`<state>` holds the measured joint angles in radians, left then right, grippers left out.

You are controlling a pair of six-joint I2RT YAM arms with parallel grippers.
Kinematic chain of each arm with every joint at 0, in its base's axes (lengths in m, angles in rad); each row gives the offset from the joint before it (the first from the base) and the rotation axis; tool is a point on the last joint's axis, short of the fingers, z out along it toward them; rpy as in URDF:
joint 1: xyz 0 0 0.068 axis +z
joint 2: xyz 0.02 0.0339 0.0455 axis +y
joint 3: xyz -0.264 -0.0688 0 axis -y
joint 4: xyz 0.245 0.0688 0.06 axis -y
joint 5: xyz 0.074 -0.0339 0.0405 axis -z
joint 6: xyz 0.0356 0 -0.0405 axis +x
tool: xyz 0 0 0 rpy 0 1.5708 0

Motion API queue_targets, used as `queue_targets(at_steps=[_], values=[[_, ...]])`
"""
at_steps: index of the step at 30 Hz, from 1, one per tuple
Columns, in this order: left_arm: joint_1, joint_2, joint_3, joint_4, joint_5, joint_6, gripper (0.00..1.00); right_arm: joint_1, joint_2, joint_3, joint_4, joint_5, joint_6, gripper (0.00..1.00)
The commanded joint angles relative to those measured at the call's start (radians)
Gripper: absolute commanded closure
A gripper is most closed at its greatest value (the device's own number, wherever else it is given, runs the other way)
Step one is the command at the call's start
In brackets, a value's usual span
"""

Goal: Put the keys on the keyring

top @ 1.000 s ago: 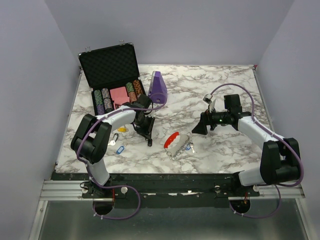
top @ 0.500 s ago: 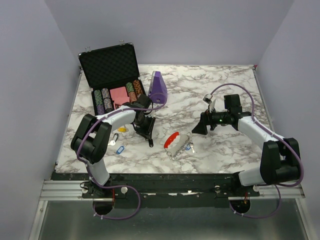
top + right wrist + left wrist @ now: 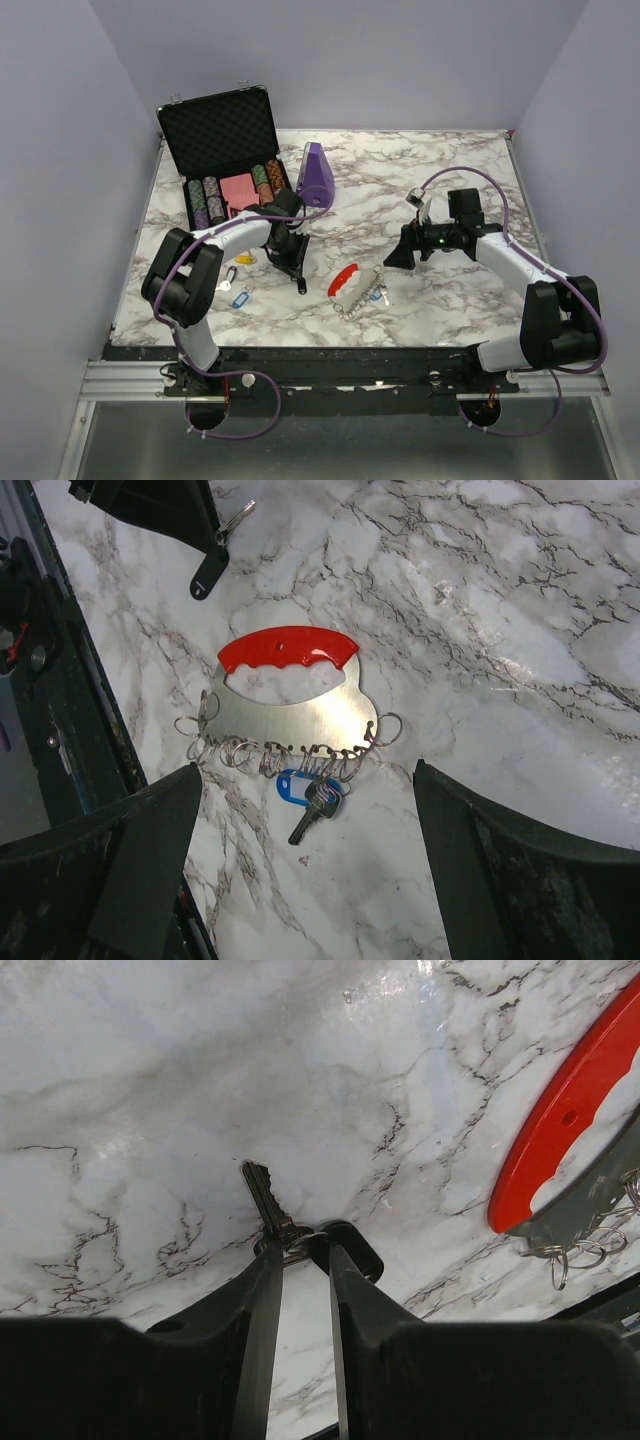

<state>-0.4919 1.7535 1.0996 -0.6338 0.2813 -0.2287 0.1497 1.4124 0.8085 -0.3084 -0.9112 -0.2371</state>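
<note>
My left gripper [image 3: 297, 278] points down at the table left of the keyring, shut on the slim black key [image 3: 262, 1192]. Its black tag [image 3: 352, 1250] sticks out beside the fingertips [image 3: 272, 1260]. The keyring [image 3: 346, 279] lies flat mid-table: a red plastic arc [image 3: 285, 650] on a silvery plate [image 3: 290, 715] with several wire rings along its near edge. One key with a blue tag [image 3: 300, 786] hangs on those rings. My right gripper [image 3: 305, 770] hovers open above the keyring, to its right in the top view. Loose keys with a yellow tag [image 3: 245, 260] and a blue tag [image 3: 240, 299] lie left.
An open black case [image 3: 222, 150] with poker chips stands at the back left, and a purple object [image 3: 316, 172] stands beside it. A silvery key [image 3: 228, 277] lies between the two tagged ones. The table's near edge [image 3: 340, 350] is close to the keyring.
</note>
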Motion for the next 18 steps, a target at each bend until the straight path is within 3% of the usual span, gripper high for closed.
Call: queue_targets(at_steps=[1, 18], values=[[0.004, -0.003, 0.019, -0.007, 0.021, 0.002, 0.68, 0.005, -0.023, 0.014, -0.015, -0.014, -0.018, 0.05], [0.007, 0.001, 0.019, -0.012, 0.016, 0.003, 0.81, 0.005, -0.026, 0.014, -0.017, -0.014, -0.018, 0.05]])
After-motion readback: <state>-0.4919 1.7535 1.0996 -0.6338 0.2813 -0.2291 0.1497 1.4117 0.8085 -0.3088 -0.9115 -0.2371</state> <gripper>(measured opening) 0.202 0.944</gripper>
